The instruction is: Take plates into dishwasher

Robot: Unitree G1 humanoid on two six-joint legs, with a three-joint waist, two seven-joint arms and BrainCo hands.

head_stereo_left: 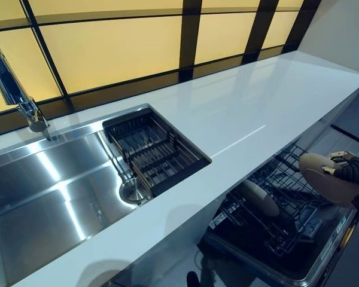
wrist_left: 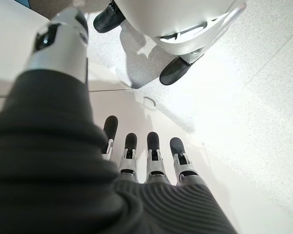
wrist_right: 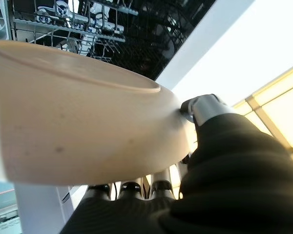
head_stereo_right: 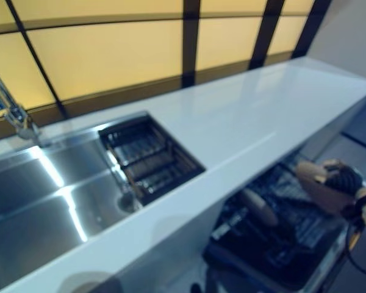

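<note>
My right hand [head_stereo_left: 352,171] is shut on a beige plate [head_stereo_left: 328,179], held tilted above the right end of the open dishwasher's dark wire rack [head_stereo_left: 285,230]. In the right wrist view the thumb [wrist_right: 204,109] presses on the plate's [wrist_right: 78,126] rim while the fingers [wrist_right: 132,188] curl under it, with the rack [wrist_right: 88,24] showing past it. A second beige plate [head_stereo_left: 259,198] stands on edge in the rack, just under the counter edge. My left hand [wrist_left: 154,146] shows only in its own wrist view, fingers straight, hanging over the floor and holding nothing.
A long white counter [head_stereo_left: 245,113] runs above the dishwasher. To its left lies a steel sink [head_stereo_left: 48,197] with a dark drainer basket [head_stereo_left: 152,149] and a tap [head_stereo_left: 12,89]. Lit yellow panels line the back wall.
</note>
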